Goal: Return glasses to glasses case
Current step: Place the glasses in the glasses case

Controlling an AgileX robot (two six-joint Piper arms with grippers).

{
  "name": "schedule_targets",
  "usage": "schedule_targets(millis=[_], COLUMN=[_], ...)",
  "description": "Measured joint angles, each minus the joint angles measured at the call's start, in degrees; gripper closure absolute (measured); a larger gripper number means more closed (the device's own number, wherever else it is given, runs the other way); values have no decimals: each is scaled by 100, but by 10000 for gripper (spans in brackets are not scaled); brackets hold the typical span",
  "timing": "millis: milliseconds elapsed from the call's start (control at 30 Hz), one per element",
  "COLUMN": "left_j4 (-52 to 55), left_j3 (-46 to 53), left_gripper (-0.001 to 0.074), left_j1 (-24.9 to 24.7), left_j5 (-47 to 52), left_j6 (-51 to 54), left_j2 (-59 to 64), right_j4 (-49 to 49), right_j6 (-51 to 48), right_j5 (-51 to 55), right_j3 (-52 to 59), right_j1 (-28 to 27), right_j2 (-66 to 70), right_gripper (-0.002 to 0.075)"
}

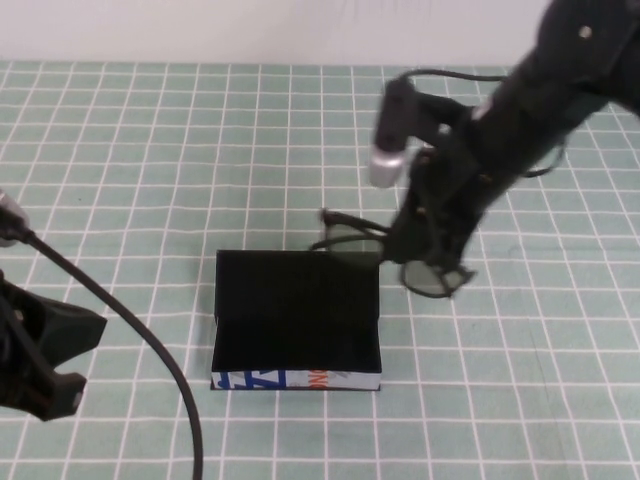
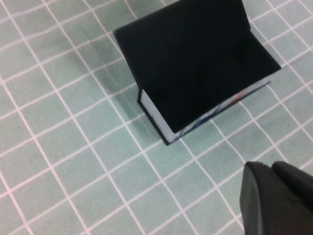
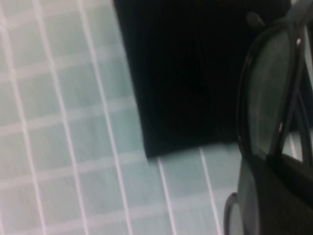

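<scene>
The black glasses case (image 1: 297, 320) stands open on the mat, lid raised at the back, its white printed front edge (image 1: 296, 380) toward me. It also shows in the left wrist view (image 2: 195, 68) and the right wrist view (image 3: 195, 73). My right gripper (image 1: 432, 262) is shut on the black glasses (image 1: 425, 278) and holds them in the air just right of the case's back right corner. One temple arm (image 1: 350, 225) sticks out left over the lid. A tinted lens (image 3: 266, 103) shows in the right wrist view. My left gripper (image 1: 45, 375) hovers at the front left, far from the case.
The table is covered by a green mat with a white grid (image 1: 150, 170). A black cable (image 1: 150, 350) from my left arm curves down across the mat left of the case. The white wall edge (image 1: 250, 40) runs along the back.
</scene>
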Motion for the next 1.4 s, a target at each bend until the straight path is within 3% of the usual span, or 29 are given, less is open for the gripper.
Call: schedule_targets(millis=[467,1100,1400], left_j4=[168,175,175], left_j3=[0,0,0], left_gripper=[737,737,737], left_j1=[0,0,0], left_j5=[-76,-41,-41], left_j6=[-20,-20,-20], left_j2=[0,0,0], right_j4=[-78,-217,-217], right_j6=[117,130,130], right_j5=[58,58,58], right_j3=[-925,-945,-945], right_j1=[1168,1194,1203], right_j2=[1277,1650,1650], right_gripper=[724,719,603])
